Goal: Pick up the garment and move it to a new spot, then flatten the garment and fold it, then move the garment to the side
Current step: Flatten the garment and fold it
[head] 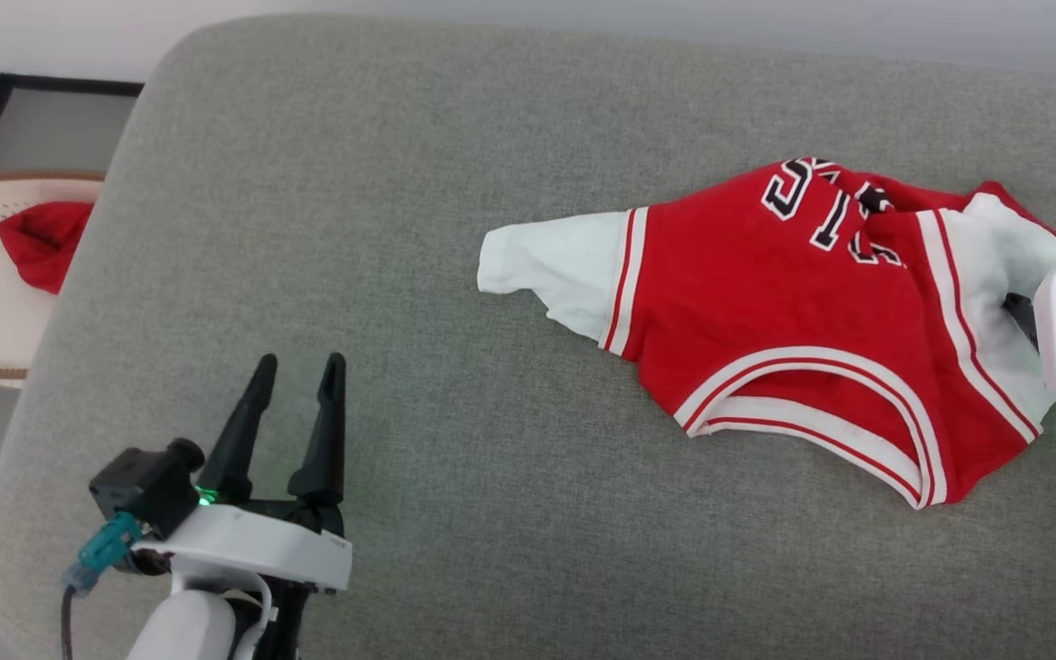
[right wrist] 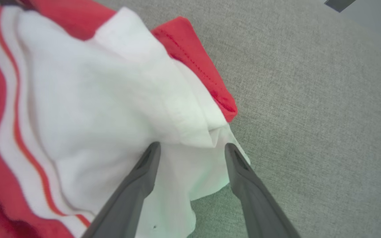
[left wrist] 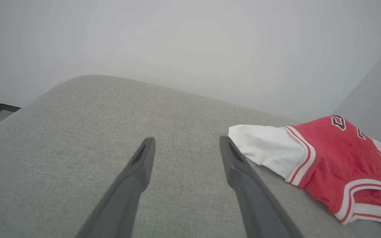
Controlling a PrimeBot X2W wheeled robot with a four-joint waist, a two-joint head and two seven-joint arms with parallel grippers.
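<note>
Garment (head: 766, 312) crumpled on the right half of the grey cushion (head: 400, 229), black number (head: 821, 206) creased near the far edge, 1 white sleeve (head: 555, 266) stretched toward the middle, the other bunched at the right end. Left gripper (head: 301, 362) spread wide and empty, poised over bare upholstery well apart from the garment. Right gripper (right wrist: 193, 145) also spread wide, fingers (right wrist: 134, 191) set over the bunched sleeve (right wrist: 104, 99) near its hem, nothing pinched; hard to tell whether touching the cloth. Looks light, thin and limp: likely to sag, drag and double over on itself if lifted from 1 point, with little risk of damage but some chance of slipping out of a shallow pinch. Best taken at the 2 sleeve hems or the striped shoulder seams (head: 624, 275), deep enough to catch both layers. Judged to be at the very start, pick-up not yet made.
</note>
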